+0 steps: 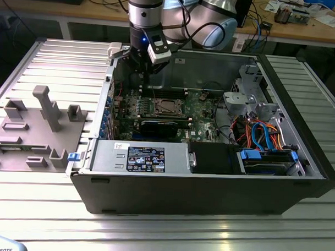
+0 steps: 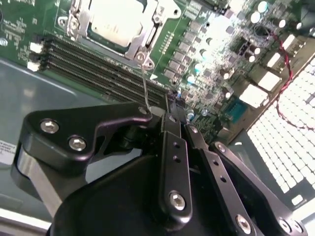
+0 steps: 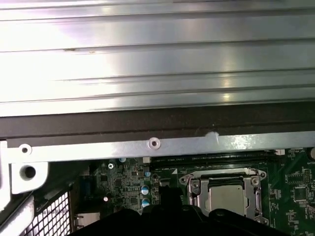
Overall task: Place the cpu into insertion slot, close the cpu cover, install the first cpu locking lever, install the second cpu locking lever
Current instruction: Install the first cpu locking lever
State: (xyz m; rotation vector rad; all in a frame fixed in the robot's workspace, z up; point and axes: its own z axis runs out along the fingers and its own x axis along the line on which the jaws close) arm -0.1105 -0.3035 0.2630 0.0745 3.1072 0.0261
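In the exterior view the end effector (image 1: 143,68) hangs inside the open computer case (image 1: 298,163), above the green motherboard (image 1: 204,105) and toward the exterior view's left of the socket. The cpu (image 1: 169,107) lies in the insertion slot (image 1: 156,106), its pale face framed by the cpu cover (image 1: 182,107), which lies flat over it. In the second wrist view the black fingers (image 2: 172,142) are clenched together around a thin wire locking lever (image 2: 144,86) that rises from a corner of the cover. The case rests on a ribbed metal surface (image 1: 59,61).
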